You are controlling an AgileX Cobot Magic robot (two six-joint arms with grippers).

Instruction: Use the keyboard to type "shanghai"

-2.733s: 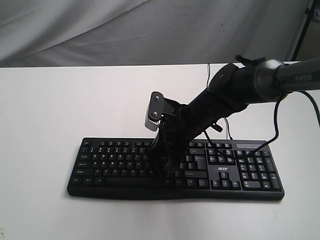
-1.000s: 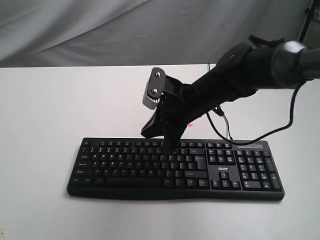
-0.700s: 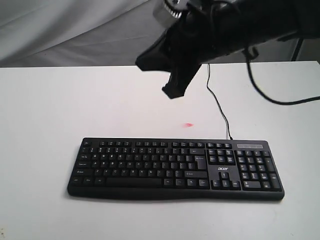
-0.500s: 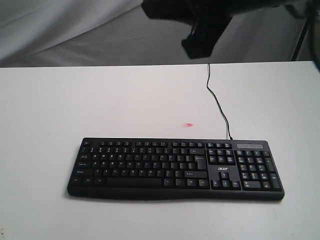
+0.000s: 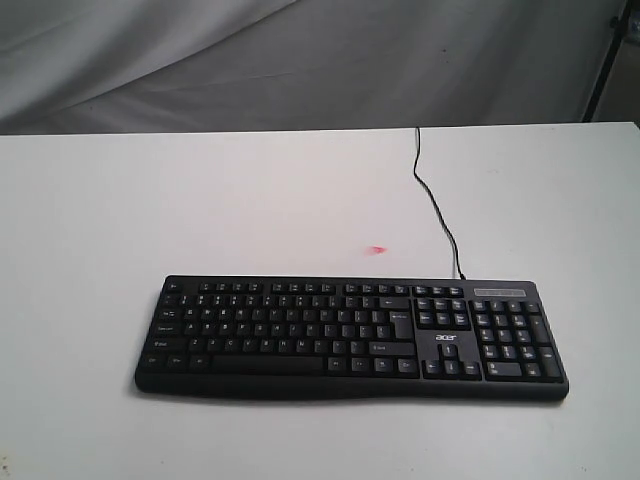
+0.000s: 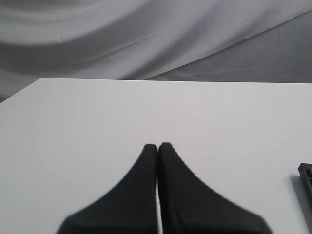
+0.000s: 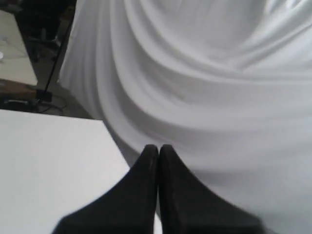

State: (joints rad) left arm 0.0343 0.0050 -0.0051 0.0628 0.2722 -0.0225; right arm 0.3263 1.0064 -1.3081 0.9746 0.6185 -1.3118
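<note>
The black keyboard [image 5: 350, 338] lies flat near the front of the white table, number pad to the right, its thin cable [image 5: 436, 205] running to the back edge. Neither arm shows in the exterior view. My left gripper [image 6: 157, 145] is shut and empty over bare table, with a corner of the keyboard [image 6: 306, 176] at the frame's edge. My right gripper [image 7: 158, 146] is shut and empty, high up, pointing at the table's edge and the white cloth.
A small red spot [image 5: 377, 250] marks the white table [image 5: 200, 210] behind the keyboard. A draped white cloth [image 5: 300, 60] hangs behind the table. A dark stand [image 5: 604, 60] rises at the far right.
My right arm lifted off the keyboard's middle keys, rose up and to the right, and left the exterior view. The keyboard has not moved.
</note>
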